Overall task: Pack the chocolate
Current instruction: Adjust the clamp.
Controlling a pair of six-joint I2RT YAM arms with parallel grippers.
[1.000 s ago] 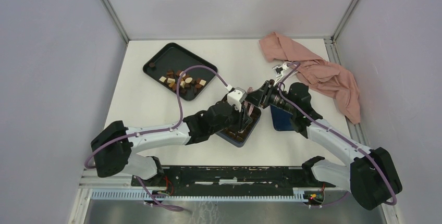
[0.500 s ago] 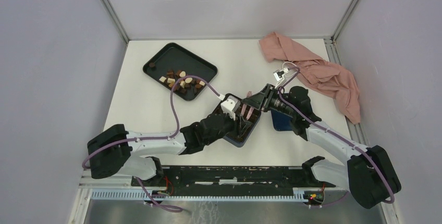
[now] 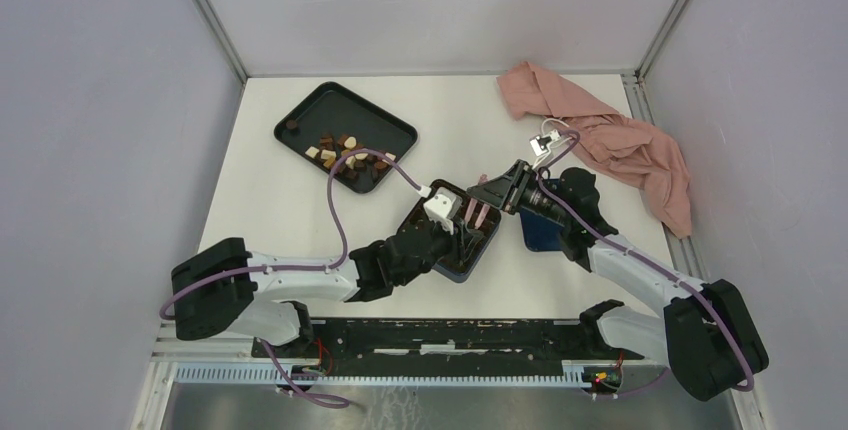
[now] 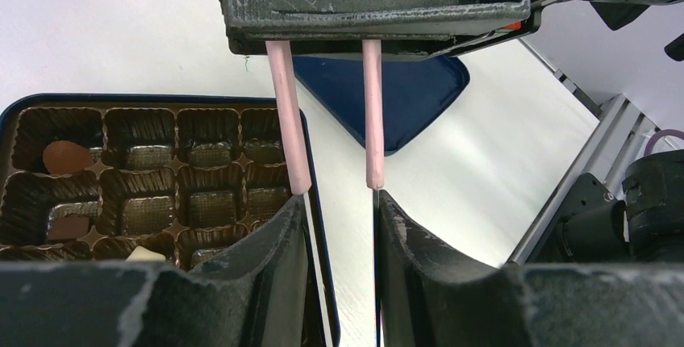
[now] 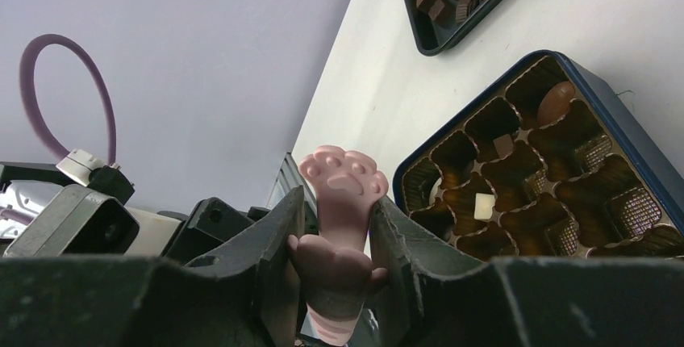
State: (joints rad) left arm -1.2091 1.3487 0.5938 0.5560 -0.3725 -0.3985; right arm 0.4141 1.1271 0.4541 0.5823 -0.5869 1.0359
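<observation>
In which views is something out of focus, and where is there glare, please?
Left wrist view: the left end effector in the foreground is dark and soft, and the box liner glints. Right wrist view: the pink paw tool blurs toward its lower end. Top view: even light, no hard shadows.

The chocolate [image 3: 350,158] pieces are dark brown, light brown and cream-white; their tray [image 3: 330,110] is black. The box [image 5: 621,121] is dark blue, its liner [image 4: 202,177] shiny brown with a grid pattern. The tongs [image 5: 343,190] are pale pink with a paw print. The cloth [image 3: 620,145] is dusty pink, the table [image 3: 460,110] white.
</observation>
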